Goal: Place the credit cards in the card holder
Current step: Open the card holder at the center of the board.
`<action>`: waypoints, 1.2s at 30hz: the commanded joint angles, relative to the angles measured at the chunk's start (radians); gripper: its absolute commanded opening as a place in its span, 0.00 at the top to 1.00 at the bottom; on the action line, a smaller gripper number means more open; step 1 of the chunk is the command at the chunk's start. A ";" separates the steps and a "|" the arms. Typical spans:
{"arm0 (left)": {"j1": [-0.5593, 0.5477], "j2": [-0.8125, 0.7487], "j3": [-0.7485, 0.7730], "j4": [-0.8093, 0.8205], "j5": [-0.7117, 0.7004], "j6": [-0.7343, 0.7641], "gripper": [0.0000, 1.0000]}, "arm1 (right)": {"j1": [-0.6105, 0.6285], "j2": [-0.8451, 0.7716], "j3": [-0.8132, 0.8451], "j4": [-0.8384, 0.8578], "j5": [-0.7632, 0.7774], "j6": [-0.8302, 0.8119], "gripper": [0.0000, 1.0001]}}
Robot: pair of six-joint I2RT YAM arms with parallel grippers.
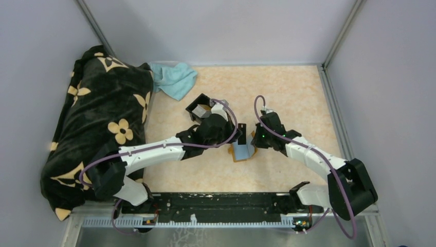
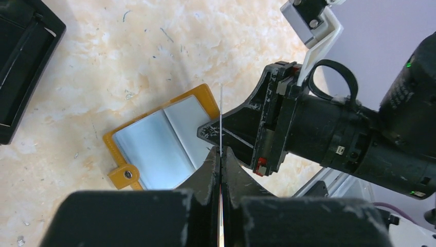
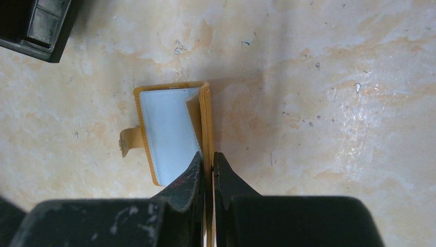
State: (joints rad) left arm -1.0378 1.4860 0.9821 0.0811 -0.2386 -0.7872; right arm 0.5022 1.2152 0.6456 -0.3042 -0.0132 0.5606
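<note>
The card holder, an orange wallet, lies open on the table between both grippers, its pale bluish inside facing up. My left gripper is shut on a thin credit card held edge-on, well above the wallet's back edge. My right gripper is shut on the wallet's orange cover flap and holds it upright. The wallet's closure tab sticks out on its left. In the top view the left gripper and the right gripper nearly meet over the wallet.
A black open-topped tray stands just behind the left gripper, also at the left wrist view's left edge. A dark flowered blanket fills the left side. A light blue cloth lies at the back.
</note>
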 commanded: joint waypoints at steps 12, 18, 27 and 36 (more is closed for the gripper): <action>0.004 0.140 -0.049 -0.087 0.017 -0.011 1.00 | 0.020 -0.043 -0.061 0.087 -0.016 0.086 1.00; 0.004 0.175 -0.089 -0.111 -0.004 -0.042 1.00 | 0.019 -0.060 -0.117 0.121 -0.011 0.121 1.00; 0.003 0.252 -0.105 -0.172 -0.020 -0.124 1.00 | -0.039 -0.093 -0.226 0.164 0.011 0.161 1.00; 0.002 0.256 -0.106 -0.199 -0.024 -0.148 1.00 | -0.065 -0.058 -0.262 0.153 0.085 0.155 0.77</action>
State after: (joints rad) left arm -1.0359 1.7000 0.9043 -0.0074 -0.2359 -0.9394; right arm 0.4515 1.1416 0.4004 -0.1360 -0.0013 0.7212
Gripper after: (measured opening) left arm 0.006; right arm 0.197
